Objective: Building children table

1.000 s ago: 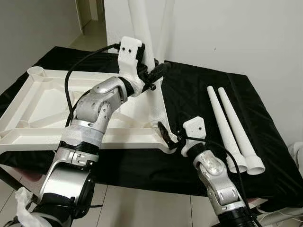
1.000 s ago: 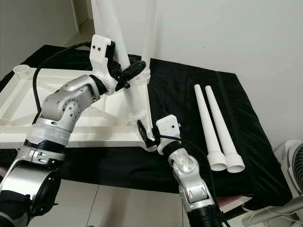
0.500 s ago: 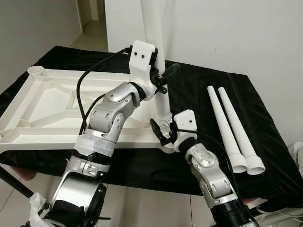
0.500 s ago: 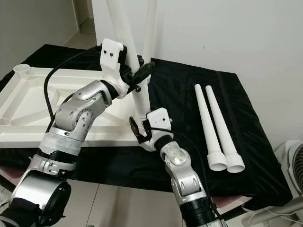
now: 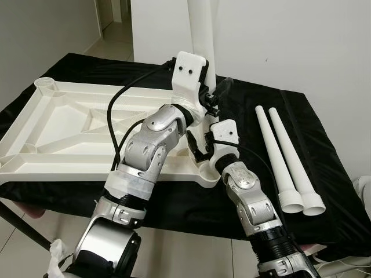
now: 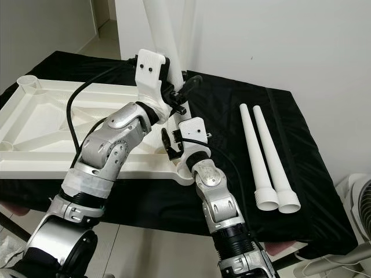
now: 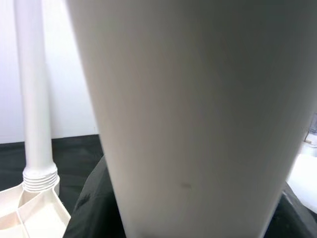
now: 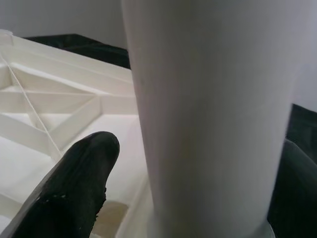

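A white tabletop (image 5: 69, 116) lies upside down on a black-covered table. At its near right corner a white leg (image 5: 203, 35) stands upright, its foot not in the corner socket. My left gripper (image 5: 214, 95) is shut on this leg about a third of the way up; the leg's shaft (image 7: 198, 124) is close before the left wrist camera. My right gripper (image 5: 200, 146) is low at the leg's base, with one black finger (image 8: 74, 188) on each side of the shaft (image 8: 208, 124) and a small gap showing. A second leg (image 7: 32, 99) stands in the far right corner.
Two loose white legs (image 5: 272, 156) (image 5: 295, 165) lie side by side on the black cloth (image 5: 324, 174) to the right, wide ends toward me. A white wall is just behind the table. A fan (image 6: 362, 197) stands at the lower right, and tiled floor lies in front.
The left arm has swung the leg from a tilt to upright over the near right corner. The right gripper has shifted only a little, staying at the leg's base.
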Motion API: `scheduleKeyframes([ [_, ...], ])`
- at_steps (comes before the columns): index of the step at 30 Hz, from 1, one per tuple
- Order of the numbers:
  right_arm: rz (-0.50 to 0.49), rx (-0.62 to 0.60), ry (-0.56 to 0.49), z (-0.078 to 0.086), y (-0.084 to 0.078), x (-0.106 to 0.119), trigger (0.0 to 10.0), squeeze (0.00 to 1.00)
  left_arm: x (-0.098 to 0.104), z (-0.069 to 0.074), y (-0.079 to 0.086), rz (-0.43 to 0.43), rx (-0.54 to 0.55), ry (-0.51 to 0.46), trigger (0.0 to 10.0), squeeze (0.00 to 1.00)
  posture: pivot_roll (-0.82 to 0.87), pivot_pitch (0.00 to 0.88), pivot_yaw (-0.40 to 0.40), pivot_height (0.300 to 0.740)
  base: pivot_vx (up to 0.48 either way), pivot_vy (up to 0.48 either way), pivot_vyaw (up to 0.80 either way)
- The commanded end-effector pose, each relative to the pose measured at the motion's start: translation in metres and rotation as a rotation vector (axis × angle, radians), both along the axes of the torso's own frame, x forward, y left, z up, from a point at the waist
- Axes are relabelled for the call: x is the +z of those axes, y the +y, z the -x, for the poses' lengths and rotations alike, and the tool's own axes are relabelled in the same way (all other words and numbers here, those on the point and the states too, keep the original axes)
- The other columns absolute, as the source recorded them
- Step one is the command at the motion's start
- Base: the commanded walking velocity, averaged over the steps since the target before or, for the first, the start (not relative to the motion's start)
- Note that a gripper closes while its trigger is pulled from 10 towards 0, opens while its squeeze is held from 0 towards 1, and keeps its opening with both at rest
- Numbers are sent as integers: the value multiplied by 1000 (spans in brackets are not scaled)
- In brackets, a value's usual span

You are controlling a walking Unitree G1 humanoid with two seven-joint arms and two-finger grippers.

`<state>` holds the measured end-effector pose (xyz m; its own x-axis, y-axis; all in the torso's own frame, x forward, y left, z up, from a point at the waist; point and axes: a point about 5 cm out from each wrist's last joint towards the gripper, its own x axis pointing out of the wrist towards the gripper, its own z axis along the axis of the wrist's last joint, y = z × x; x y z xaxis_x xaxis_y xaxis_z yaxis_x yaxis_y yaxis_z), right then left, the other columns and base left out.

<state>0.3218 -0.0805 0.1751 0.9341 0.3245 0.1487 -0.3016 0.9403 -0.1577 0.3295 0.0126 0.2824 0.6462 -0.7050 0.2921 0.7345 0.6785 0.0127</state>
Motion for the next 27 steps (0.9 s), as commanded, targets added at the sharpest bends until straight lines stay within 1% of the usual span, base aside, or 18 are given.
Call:
scheduleKeyframes([
  [1, 4, -24, 14, -3, -3, -1, 10000, 0, 3, 5, -5, -4, -18, -32, 10000, 0, -10, 0, -101, 740, 0, 0, 0],
  [7, -2, -27, 9, -5, -1, 1, 10000, 0, 2, 7, -8, -10, -22, -35, 10000, 0, -9, 0, -99, 740, 0, 0, 0],
  [13, -8, 3, -28, -5, 5, 9, 10000, 0, 1, 10, -12, -19, -28, -38, 10000, 0, -9, 0, -97, 740, 0, 0, 0],
  [16, 4, 4, -43, -4, 5, 11, 10000, 0, 1, 11, -13, -21, -31, -39, 10000, 0, -11, 0, -97, 740, 0, 0, 0],
  [22, 10, -2, -41, -4, 4, 9, 10000, 0, 1, 11, -13, -22, -32, -39, 10000, 0, -11, 0, -96, 740, 0, 0, 0],
  [23, 12, -3, -42, -4, 3, 9, 9373, 0, 1, 11, -14, -22, -32, -39, 10000, 0, -11, 0, -96, 740, 0, 0, 0],
  [24, 15, -6, -40, -4, 3, 9, 4627, 0, 1, 11, -14, -21, -30, -41, 10000, 0, -11, 0, -96, 740, 0, 0, 0],
  [26, 15, -6, -40, -4, 3, 9, 4627, 0, 1, 11, -14, -21, -30, -41, 10000, 0, -11, 0, -96, 740, 0, 0, 0],
  [27, 15, -6, -37, -5, 2, 8, 3922, 0, 1, 11, -14, -20, -30, -41, 10000, 0, -11, 0, -96, 740, 0, 0, 0],
])
